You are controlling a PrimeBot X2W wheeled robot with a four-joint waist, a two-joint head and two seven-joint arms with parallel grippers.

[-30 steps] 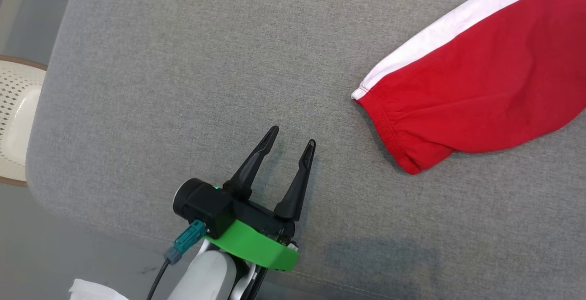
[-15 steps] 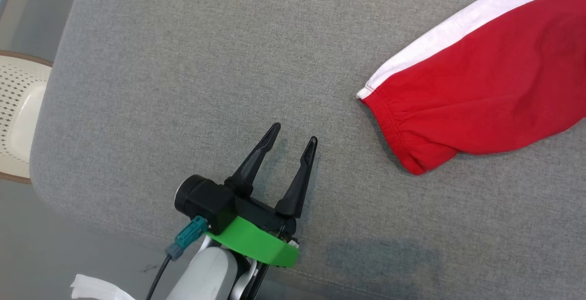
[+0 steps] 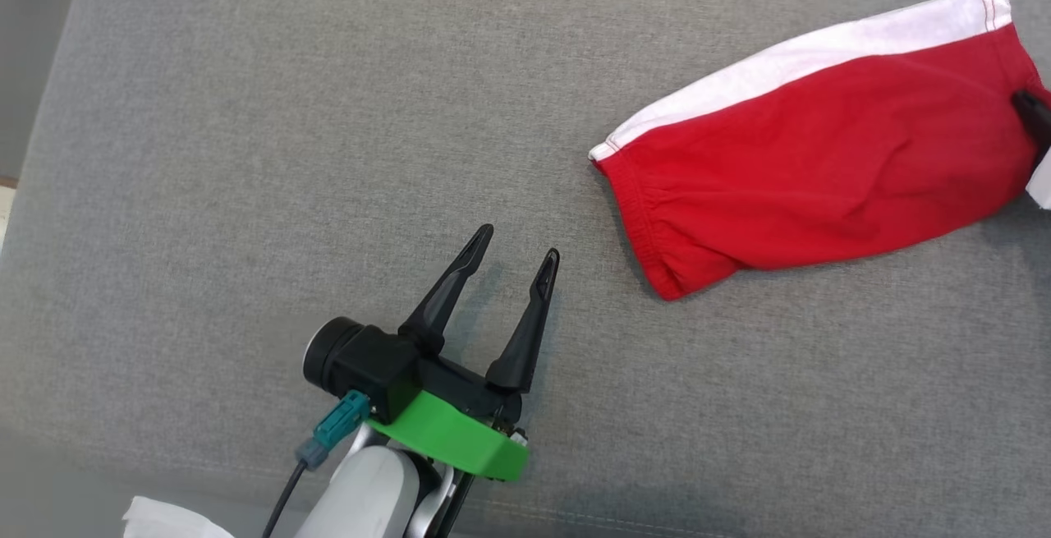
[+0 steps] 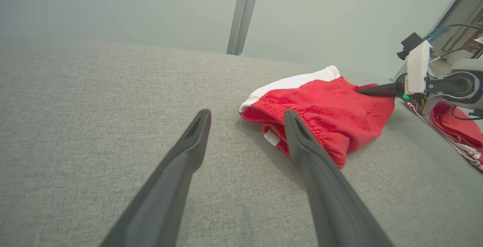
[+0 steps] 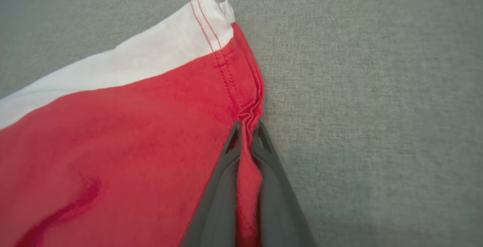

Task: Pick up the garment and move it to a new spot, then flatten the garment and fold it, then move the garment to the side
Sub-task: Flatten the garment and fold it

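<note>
Red garment (image 3: 813, 185) lies at the upper right; the right gripper (image 5: 248, 125) pinches its edge, the left gripper (image 3: 519, 242) stands spread at lower centre.

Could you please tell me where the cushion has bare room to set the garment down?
Bare cushion lies left of the garment and beyond the left gripper. The right edge is crowded: the right gripper pinches the garment there.

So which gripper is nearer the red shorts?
Right. The right gripper has its jaws shut on the red shorts at the hem; the left gripper is open over the grey cushion, apart from them.
</note>
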